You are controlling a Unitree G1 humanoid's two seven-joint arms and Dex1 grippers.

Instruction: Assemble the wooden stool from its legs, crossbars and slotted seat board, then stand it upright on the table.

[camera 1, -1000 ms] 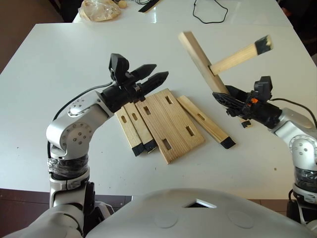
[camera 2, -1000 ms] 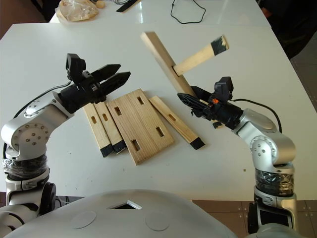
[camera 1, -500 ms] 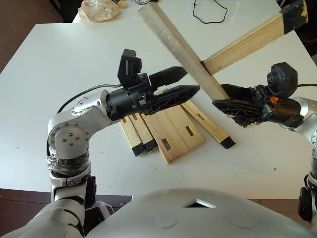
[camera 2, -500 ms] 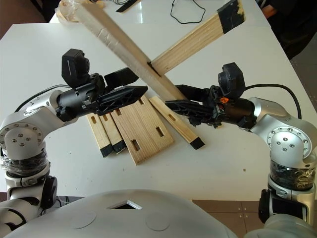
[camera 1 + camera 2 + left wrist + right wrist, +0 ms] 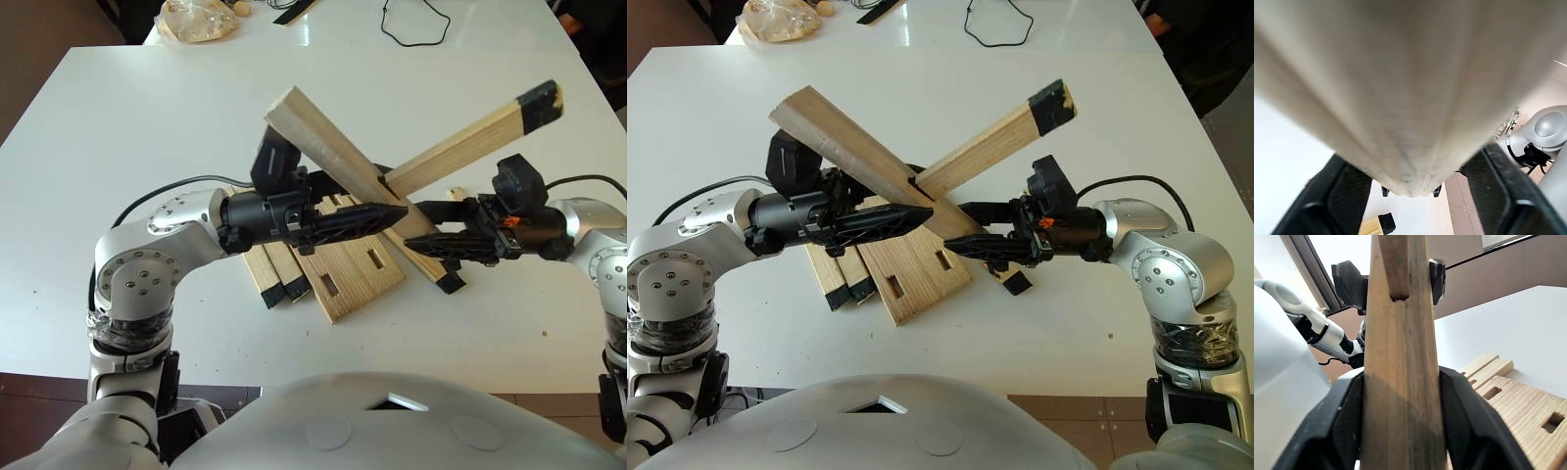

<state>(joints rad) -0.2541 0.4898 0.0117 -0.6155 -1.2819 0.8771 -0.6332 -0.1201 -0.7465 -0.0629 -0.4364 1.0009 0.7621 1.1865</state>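
A wooden leg (image 5: pixel 323 147) with a black-tipped crossbar (image 5: pixel 470 132) plugged into its slot hangs tilted over the slotted seat board (image 5: pixel 343 245). My right gripper (image 5: pixel 416 223) is shut on the leg's lower end, its fingers (image 5: pixel 1342 416) pressed on both sides of the wood (image 5: pixel 1400 382). My left gripper (image 5: pixel 392 204) is shut on the same leg near the joint, and its fingers (image 5: pixel 1337 196) flank the wood (image 5: pixel 1410 98). Two loose pieces (image 5: pixel 269 262) lie left of the board and one black-tipped piece (image 5: pixel 426 259) lies right of it.
The white table (image 5: pixel 118 127) has free room to the left and front. A plastic bag (image 5: pixel 199 18) and a black cable (image 5: pixel 416 24) lie at the far edge.
The right arm has raised the leg-and-crossbar piece over the seat board and swung it flatter. The left gripper has come in around the leg's middle and shut on it.
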